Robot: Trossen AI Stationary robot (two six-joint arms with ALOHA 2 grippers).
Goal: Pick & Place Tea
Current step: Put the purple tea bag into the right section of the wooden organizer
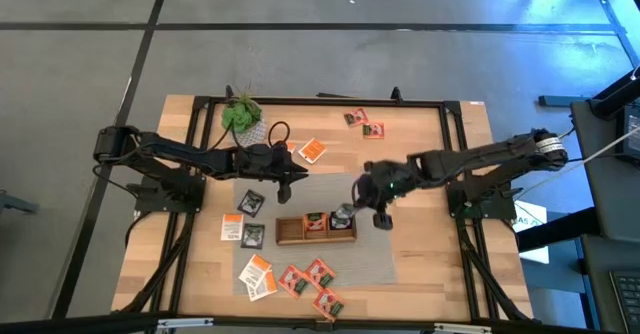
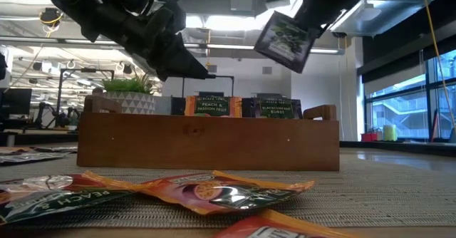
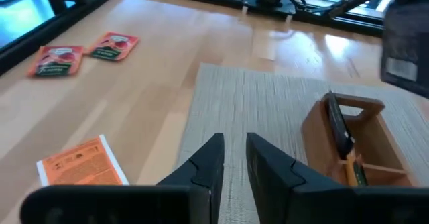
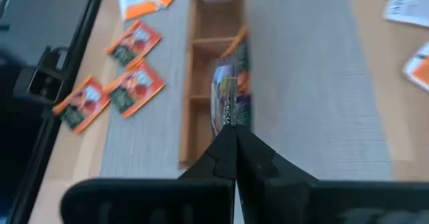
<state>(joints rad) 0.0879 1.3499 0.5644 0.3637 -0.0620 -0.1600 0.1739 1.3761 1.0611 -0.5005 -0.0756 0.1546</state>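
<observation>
Sachet [image 2: 285, 40], dark with green print, hangs tilted above the wooden tray [image 2: 206, 144], pinched in the closed right gripper [image 1: 345, 214]. Left gripper [image 3: 233, 158], slightly parted, holds nothing over the mat [image 3: 268, 110].

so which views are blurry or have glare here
Low view: the near sachets are soft and out of focus, with bright ceiling lights behind the tray. Right wrist view: the held dark sachet is smeared, but not the right gripper fingers. Left wrist view: window glare on the table. High view: evenly lit.
</observation>
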